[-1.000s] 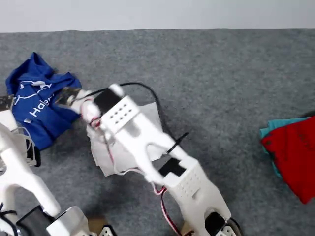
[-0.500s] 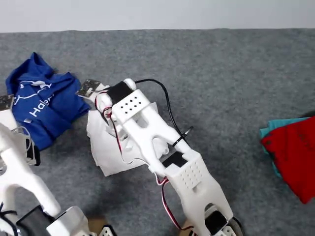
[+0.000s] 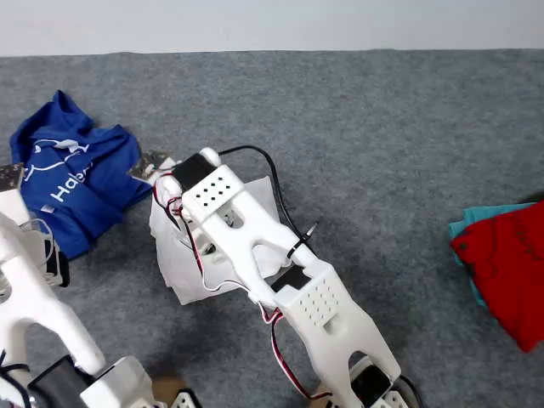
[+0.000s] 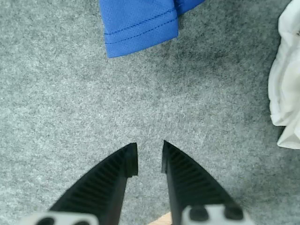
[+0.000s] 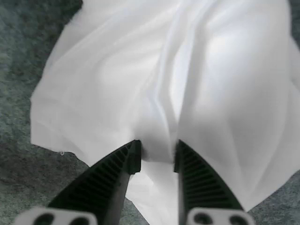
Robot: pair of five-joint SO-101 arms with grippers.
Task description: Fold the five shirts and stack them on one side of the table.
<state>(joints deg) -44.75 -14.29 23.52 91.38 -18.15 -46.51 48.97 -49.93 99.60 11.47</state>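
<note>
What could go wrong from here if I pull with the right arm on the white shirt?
1. The right gripper sits on a bunched ridge of the white shirt; a pull may drag the whole crumpled pile rather than one edge.
2. The blue shirt lies close beside the white one near the gripper, so a sweep could snag it.
3. The arm's black cable arcs above the shirt and might catch cloth.

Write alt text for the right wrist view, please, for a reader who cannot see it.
The right gripper is closing on a fold of a crumpled white shirt between its two black fingers. The shirt lies on a grey table, which shows at the edges.
</note>
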